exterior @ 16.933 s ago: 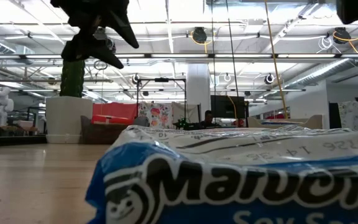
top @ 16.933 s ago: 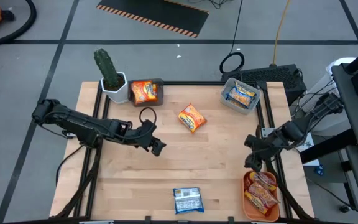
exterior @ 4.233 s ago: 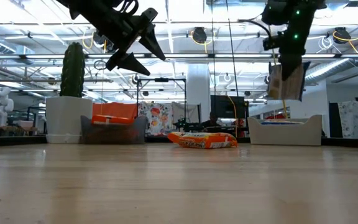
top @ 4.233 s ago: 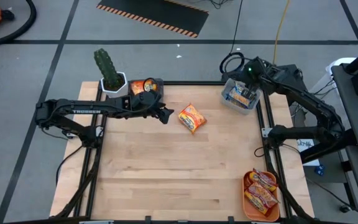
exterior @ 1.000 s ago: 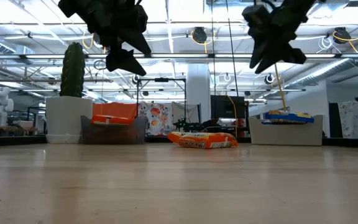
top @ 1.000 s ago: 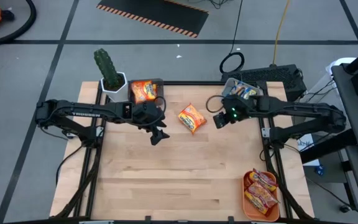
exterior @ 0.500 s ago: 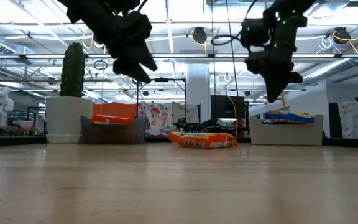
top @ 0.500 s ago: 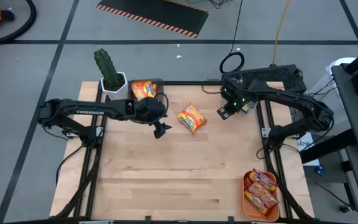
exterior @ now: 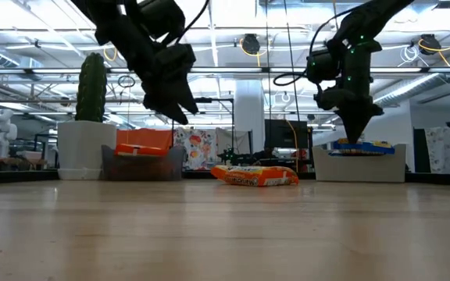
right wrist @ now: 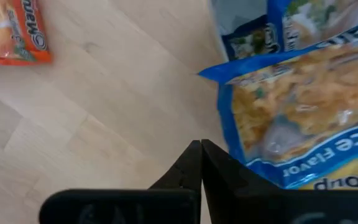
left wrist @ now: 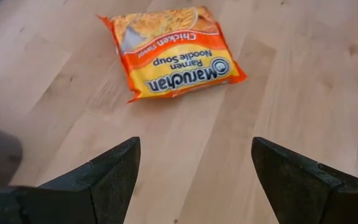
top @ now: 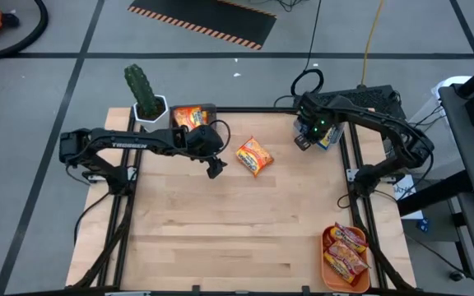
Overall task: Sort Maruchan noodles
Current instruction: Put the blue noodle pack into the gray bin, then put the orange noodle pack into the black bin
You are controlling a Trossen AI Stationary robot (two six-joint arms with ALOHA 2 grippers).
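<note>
Right hand (right wrist: 201, 149) over bin, blue packets (right wrist: 303, 118) cut off.

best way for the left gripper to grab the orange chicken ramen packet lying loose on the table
Come straight down on the orange packet from above and pinch it across its narrower width, near the middle. It lies flat on the bare wood, turned diagonally, with clear table on every side, so the fingers must turn to match its angle. The left gripper hangs open just beside it; the crinkly wrapper may slip, so close gently.

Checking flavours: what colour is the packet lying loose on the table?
Orange-yellow packet, clearest in the left wrist view.
</note>
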